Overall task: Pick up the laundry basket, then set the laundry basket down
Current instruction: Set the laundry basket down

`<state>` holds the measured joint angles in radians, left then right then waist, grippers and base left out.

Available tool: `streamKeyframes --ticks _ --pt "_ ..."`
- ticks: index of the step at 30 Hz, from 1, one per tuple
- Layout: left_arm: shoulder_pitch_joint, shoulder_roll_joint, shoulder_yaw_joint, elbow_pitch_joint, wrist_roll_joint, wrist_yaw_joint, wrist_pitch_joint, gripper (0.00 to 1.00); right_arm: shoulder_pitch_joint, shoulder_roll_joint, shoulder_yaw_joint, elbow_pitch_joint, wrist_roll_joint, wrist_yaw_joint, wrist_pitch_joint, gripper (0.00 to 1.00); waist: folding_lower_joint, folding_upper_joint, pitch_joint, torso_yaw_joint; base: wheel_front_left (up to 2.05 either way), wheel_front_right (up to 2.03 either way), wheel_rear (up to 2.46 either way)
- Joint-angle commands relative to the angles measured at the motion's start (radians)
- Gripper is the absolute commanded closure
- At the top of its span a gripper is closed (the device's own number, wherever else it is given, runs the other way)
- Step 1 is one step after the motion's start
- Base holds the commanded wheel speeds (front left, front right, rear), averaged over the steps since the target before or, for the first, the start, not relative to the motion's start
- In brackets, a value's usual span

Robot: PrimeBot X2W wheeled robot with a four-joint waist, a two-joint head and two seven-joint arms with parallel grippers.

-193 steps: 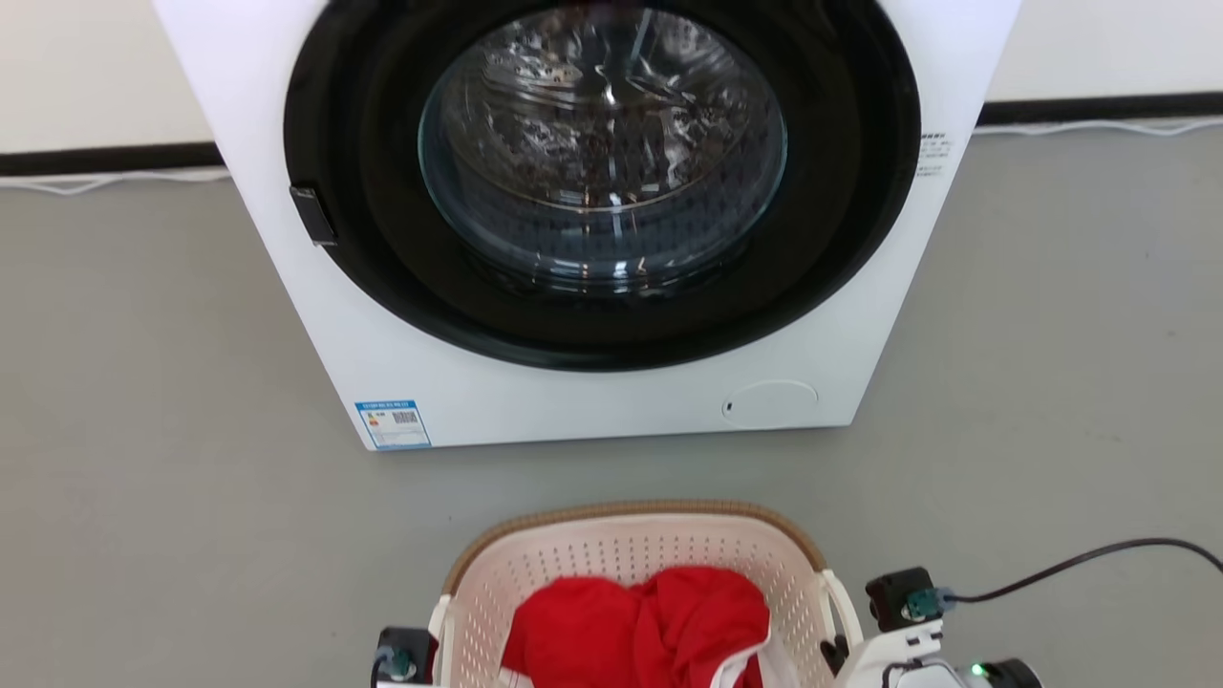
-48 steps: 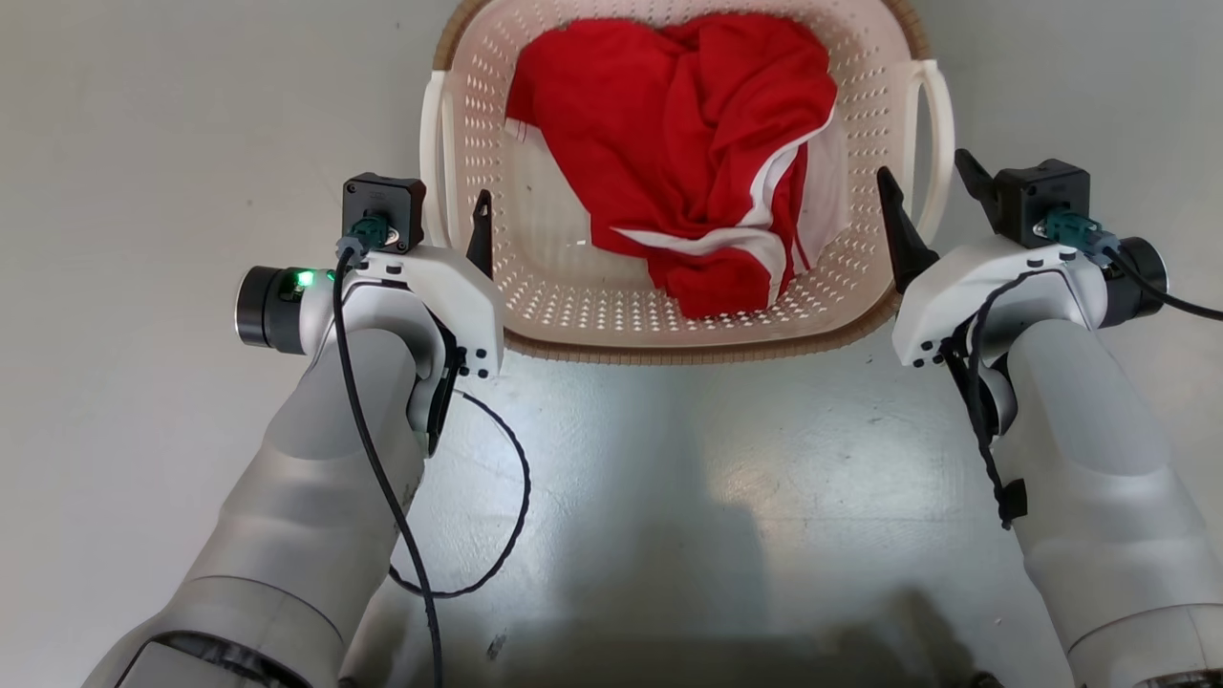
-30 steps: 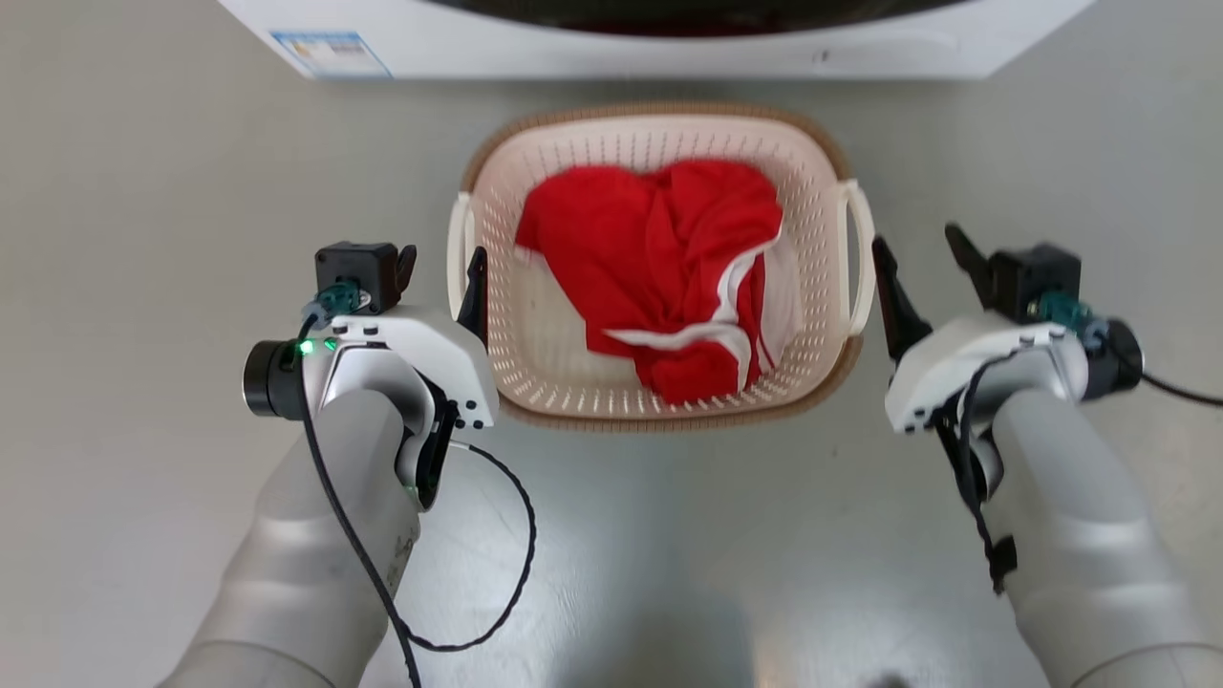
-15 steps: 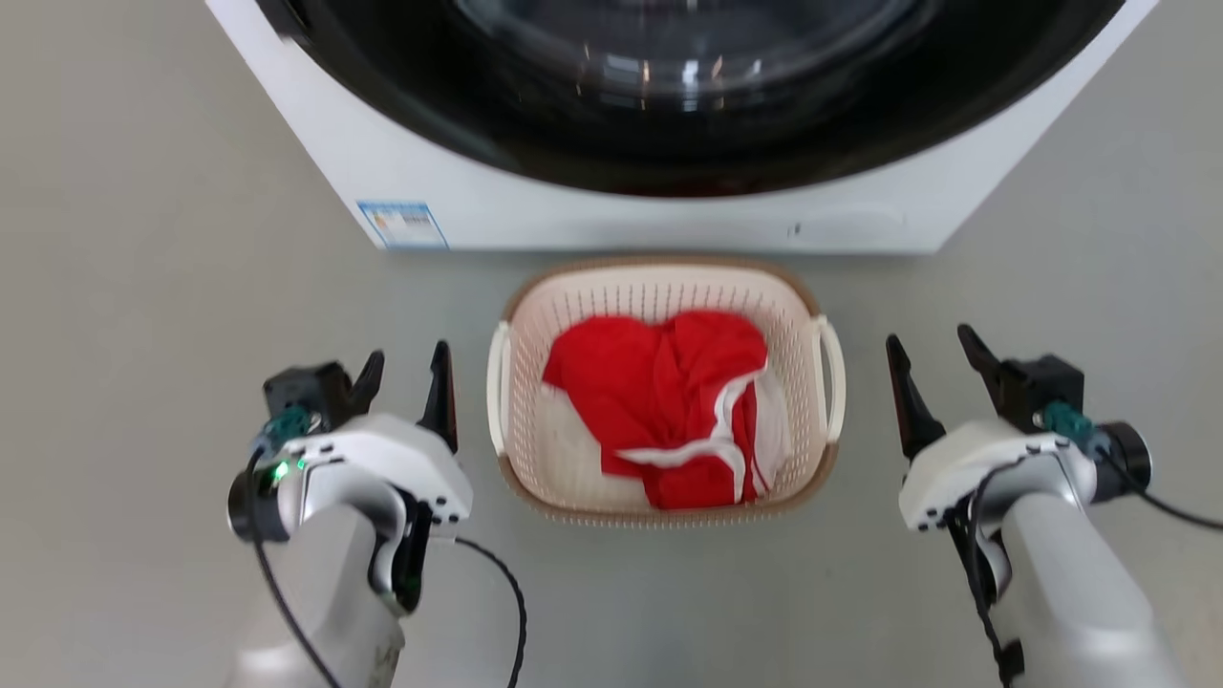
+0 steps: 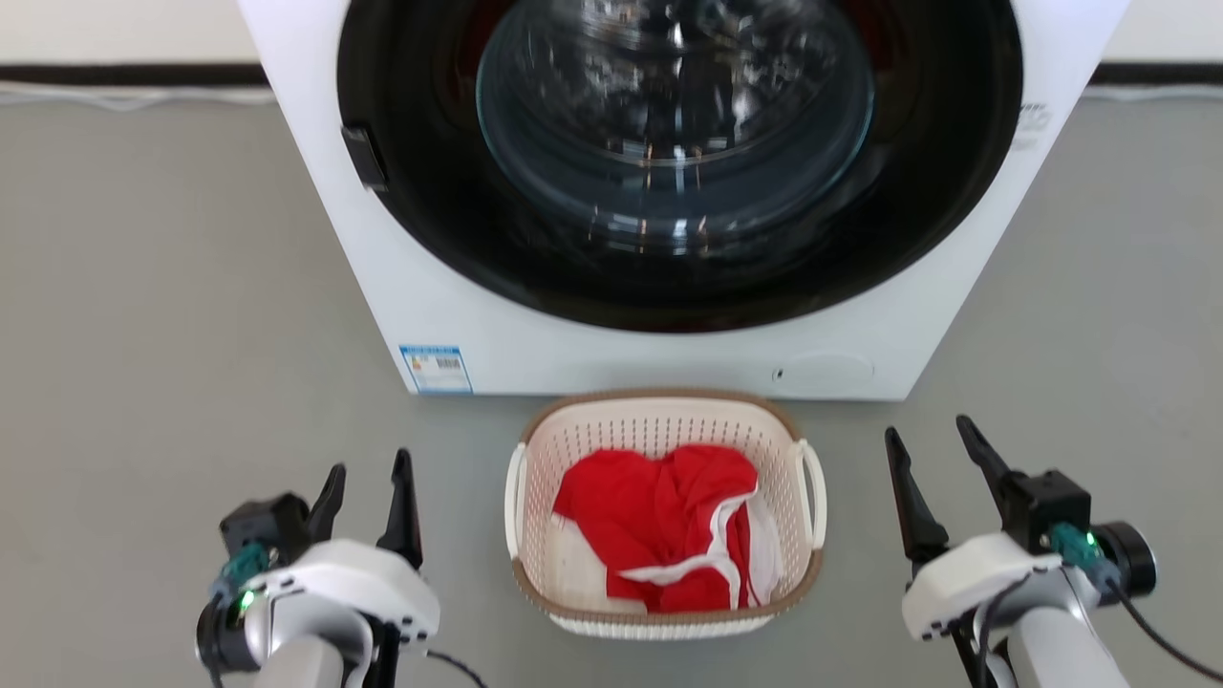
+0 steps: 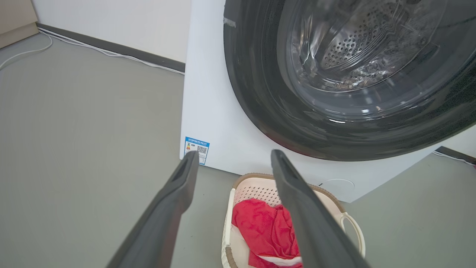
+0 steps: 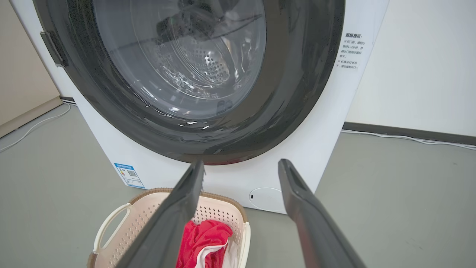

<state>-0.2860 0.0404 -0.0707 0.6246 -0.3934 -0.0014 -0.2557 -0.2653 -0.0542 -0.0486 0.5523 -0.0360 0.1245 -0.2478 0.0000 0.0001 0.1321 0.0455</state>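
Laundry room: front-loading washing machine (image 5: 669, 191) on grey floor (image 5: 143, 287).

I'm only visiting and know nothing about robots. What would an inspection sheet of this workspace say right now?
Surface: plain grey floor, no spills seen.
Job's things: small cream perforated plastic laundry basket with a brown rim stands on the floor before the white front-loading washing machine, holding a crumpled red garment with white trim.
Clutter: nothing seen.
Grippers: left tool and right tool are both open, one on either side of the basket, not touching it.
Cables: black cable trails from the right wrist; white cable runs along the wall base.
Surroundings: round glass door looks shut; dark skirting under a pale wall.
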Motion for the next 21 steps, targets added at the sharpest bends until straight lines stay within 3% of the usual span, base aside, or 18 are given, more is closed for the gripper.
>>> streamKeyframes --ticks 1,21 --pt "0.022 0.018 0.041 -0.053 0.021 -0.004 -0.006 0.00 0.020 0.004 0.024 -0.049 -0.001 0.006 -0.014 0.00 0.0000 -0.0001 -0.046 -0.004 0.00 0.00 0.00" --pt "0.245 0.034 0.097 -0.280 0.053 0.001 -0.006 0.00 0.223 0.004 -0.021 -0.283 0.035 0.006 0.055 0.00 0.0000 -0.0001 -0.118 -0.010 0.00 0.00 0.00"
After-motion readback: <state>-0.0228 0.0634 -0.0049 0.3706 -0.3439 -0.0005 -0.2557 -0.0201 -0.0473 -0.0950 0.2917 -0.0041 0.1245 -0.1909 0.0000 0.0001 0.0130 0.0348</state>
